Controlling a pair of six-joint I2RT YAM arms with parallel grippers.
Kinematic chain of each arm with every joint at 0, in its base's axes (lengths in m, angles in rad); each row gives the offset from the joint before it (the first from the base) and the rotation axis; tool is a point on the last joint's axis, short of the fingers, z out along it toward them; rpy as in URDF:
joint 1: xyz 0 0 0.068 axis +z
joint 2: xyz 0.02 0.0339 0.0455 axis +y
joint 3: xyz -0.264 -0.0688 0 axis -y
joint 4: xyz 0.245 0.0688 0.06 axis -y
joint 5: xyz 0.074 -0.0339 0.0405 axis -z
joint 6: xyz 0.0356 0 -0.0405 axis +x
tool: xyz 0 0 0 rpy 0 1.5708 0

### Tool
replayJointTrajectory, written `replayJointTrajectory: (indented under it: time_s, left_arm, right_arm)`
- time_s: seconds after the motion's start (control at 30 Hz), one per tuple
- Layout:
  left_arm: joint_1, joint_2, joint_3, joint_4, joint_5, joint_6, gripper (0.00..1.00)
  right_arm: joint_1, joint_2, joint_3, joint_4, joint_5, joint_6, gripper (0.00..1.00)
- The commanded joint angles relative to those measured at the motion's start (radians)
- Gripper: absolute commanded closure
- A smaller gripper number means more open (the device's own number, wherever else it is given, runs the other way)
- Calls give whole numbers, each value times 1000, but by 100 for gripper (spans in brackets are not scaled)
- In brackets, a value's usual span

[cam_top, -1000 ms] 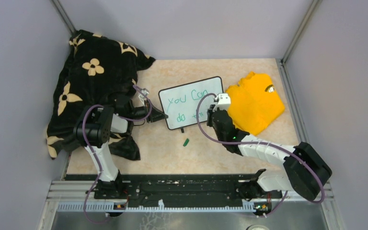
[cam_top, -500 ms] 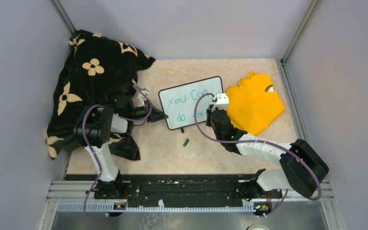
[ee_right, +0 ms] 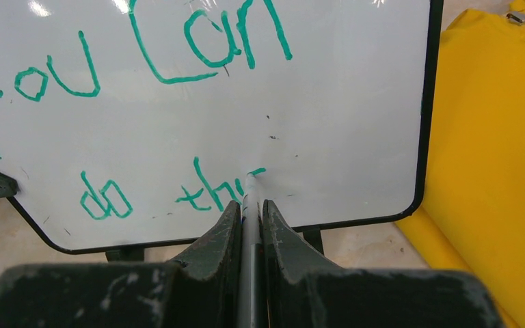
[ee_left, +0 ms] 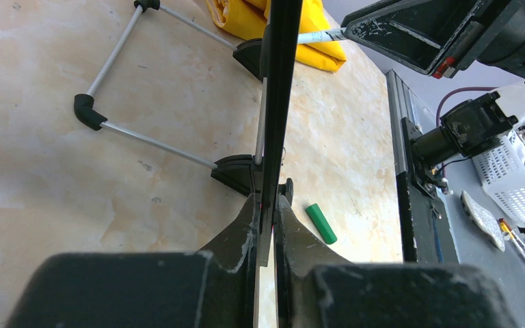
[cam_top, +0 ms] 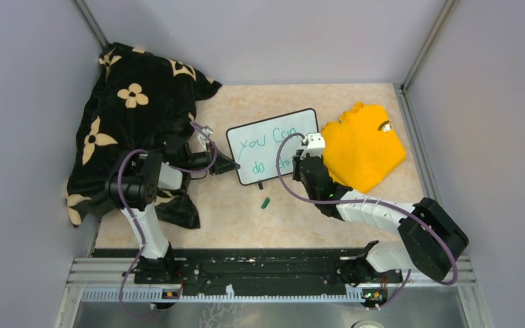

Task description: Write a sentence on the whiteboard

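- Centrally on the beige marbled worktop (cam_top: 232, 219) stands the whiteboard (cam_top: 266, 140), propped at a tilt on small black feet and a thin metal wire stand (ee_left: 143, 140); its written face looks toward the arms
- To its left a black blanket with cream flowers (cam_top: 133, 102) lies heaped over the worktop's far left corner; to its right lies a folded yellow shirt (cam_top: 366, 147), just beside the board's right edge
- The left tool (cam_top: 227, 164) is clenched on the board's left edge; the left wrist view shows the black frame edge-on, pinched between both fingers (ee_left: 239, 236)
- The right tool (ee_right: 249, 205) is clamped on a marker (ee_right: 250, 188) that runs straight out between its fingers; the marker's tip touches the white surface at the end of the lower line
- The writing is in green ink; the upper line reads "you Can"; the lower line reads "do", then "thi" and a short stroke that ends at the tip
- A small green cap (cam_top: 265, 203) lies on the worktop in front of the board, apart from it; in the left wrist view it sits just to the right of the left tool's fingers
- The right arm reaches in from its base at the near right, passing in front of the shirt; the left arm comes in over the blanket's near edge
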Motion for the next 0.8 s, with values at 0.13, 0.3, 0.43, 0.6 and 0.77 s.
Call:
replayJointTrajectory:
  time_s: [0.13, 0.3, 0.43, 0.6, 0.77]
  left_arm:
    - [-17, 24, 1, -94, -24, 22, 100]
    - [-16, 23, 1, -94, -25, 23, 100]
    - [-17, 23, 1, -96, -24, 23, 100]
    - [-17, 23, 1, -96, -24, 22, 100]
    - [-17, 21, 1, -95, -25, 23, 100]
  right_arm:
    - [-10, -13, 6, -10, 32, 31, 100]
    - [-10, -14, 4, -37, 57, 37, 100]
    - [-10, -14, 4, -56, 81, 44, 100]
    - [-10, -17, 2, -75, 101, 52, 100]
    - [-10, -17, -3, -80, 98, 55, 100]
